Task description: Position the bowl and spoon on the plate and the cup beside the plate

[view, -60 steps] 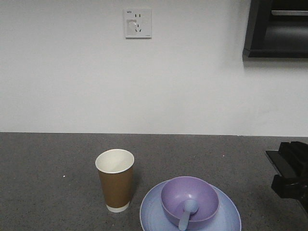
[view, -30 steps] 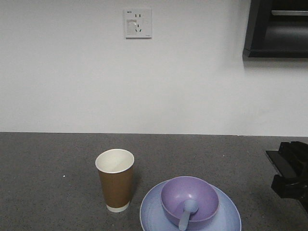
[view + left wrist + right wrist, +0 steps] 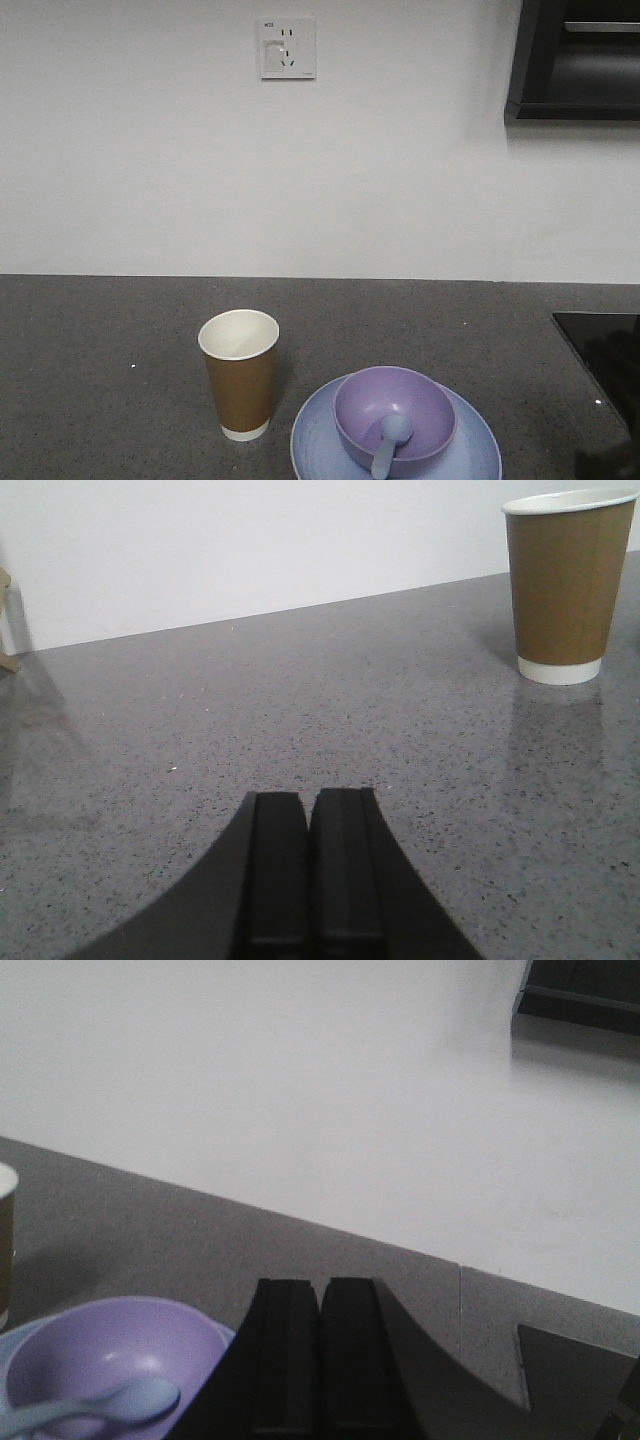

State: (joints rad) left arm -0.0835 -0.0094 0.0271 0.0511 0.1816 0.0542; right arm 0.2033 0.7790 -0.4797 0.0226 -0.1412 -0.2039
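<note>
Nearest the front view: round shallow pale blue plate (image 3: 470,445) with a raised rim, resting on the speckled grey desk (image 3: 100,380) and carrying the small round lavender-purple plastic bowl (image 3: 394,410). Inside that bowl, the short pale light-blue plastic spoon (image 3: 388,442), scoop down in the hollow, handle leaning out over the near rim. Nothing else visible in the bowl. Just left of the plate, near but apart from it: tall tapered brown paper cup (image 3: 239,372) with a white base band, upright, cream inside, apparently empty. Judged from this layout, all three placements done, nothing obvious left but parking the arms. Left end effector (image 3: 312,870) closed on nothing, low over bare desk, well apart from the cup. Right end effector (image 3: 320,1355) likewise closed and empty, well above and to the right of the bowl. Farther back, a white wall with a socket (image 3: 287,47).
</note>
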